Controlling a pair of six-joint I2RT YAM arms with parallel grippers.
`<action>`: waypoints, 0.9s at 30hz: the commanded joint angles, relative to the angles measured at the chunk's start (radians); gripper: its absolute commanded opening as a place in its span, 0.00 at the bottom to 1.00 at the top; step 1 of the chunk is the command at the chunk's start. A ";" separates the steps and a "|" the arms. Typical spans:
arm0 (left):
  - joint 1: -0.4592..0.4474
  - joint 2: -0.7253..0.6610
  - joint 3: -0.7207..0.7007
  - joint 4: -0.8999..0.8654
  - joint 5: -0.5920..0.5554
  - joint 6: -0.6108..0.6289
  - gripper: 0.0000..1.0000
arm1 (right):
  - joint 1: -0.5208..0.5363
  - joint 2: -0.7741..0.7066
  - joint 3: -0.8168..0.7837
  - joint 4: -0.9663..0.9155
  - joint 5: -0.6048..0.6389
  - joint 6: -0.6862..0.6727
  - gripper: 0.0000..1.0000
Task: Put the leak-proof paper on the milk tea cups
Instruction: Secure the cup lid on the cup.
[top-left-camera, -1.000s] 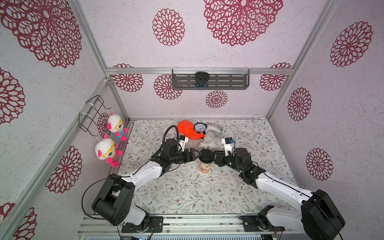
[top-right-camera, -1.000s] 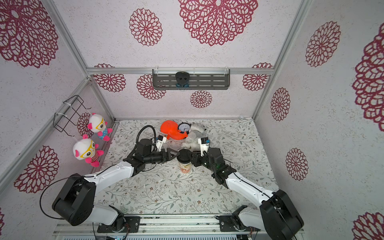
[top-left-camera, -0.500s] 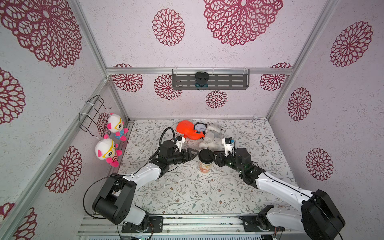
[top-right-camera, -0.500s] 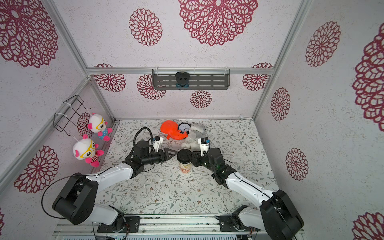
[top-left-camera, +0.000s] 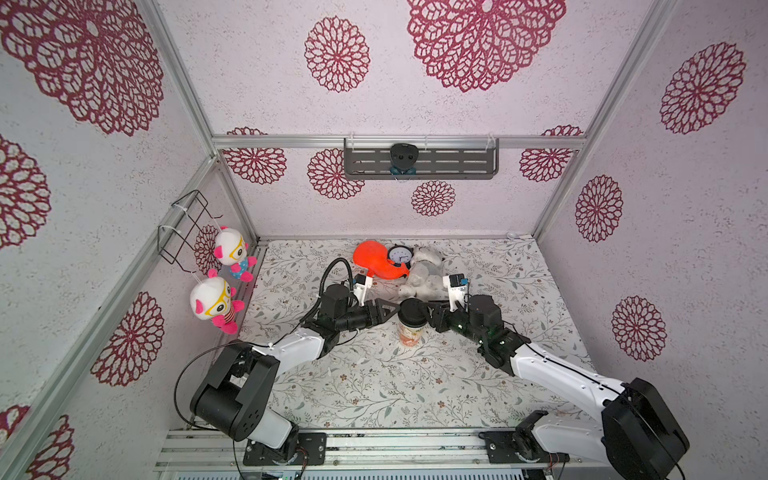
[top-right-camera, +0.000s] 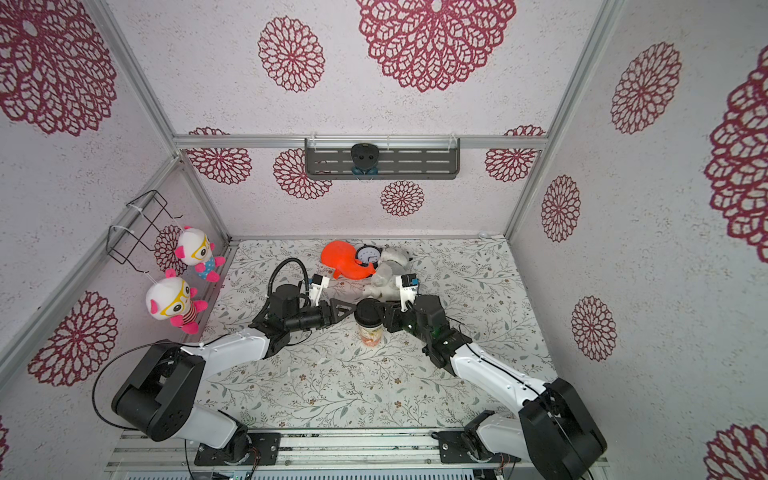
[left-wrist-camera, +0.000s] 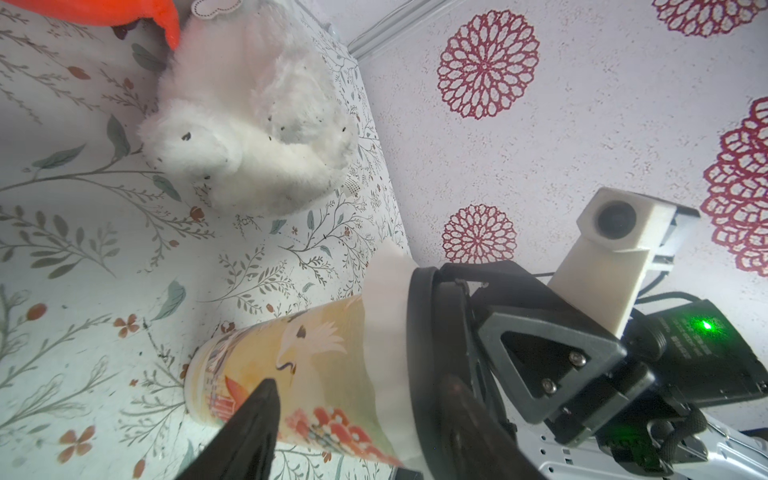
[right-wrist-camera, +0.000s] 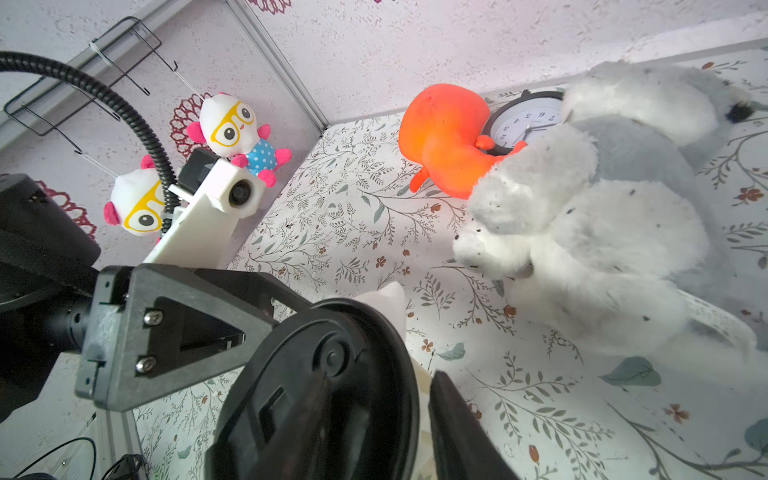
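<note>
Count: 1 cup (top-left-camera: 409, 337), 1 black lid (top-left-camera: 413, 309), 1 leak-proof paper (left-wrist-camera: 386, 324), L gripper (top-left-camera: 390, 311) + R gripper (top-left-camera: 432, 314). Bg: 2 hanging dolls (top-left-camera: 212, 305), 1 orange toy (top-left-camera: 374, 262), 1 clock (top-left-camera: 400, 254), 1 grey plush (top-left-camera: 424, 274). Vs 1 s ago: cup unmoved, both grippers still at lid. Paper = translucent white skirt pinned under lid, draping over cup top. Cup upright mid desk (top-left-camera: 374, 382), nearer back edge. L gripper jaws spread. R gripper jaws astride lid rim, can't tell if clamped.
</note>
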 joint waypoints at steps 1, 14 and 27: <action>-0.020 0.060 -0.078 -0.093 -0.019 0.032 0.62 | 0.000 0.066 -0.063 -0.294 0.094 -0.059 0.40; -0.073 0.094 -0.142 -0.040 -0.057 0.023 0.56 | 0.035 0.099 -0.068 -0.311 0.151 -0.062 0.35; -0.087 0.184 -0.207 0.142 -0.050 -0.055 0.46 | 0.063 0.103 -0.082 -0.297 0.169 -0.062 0.33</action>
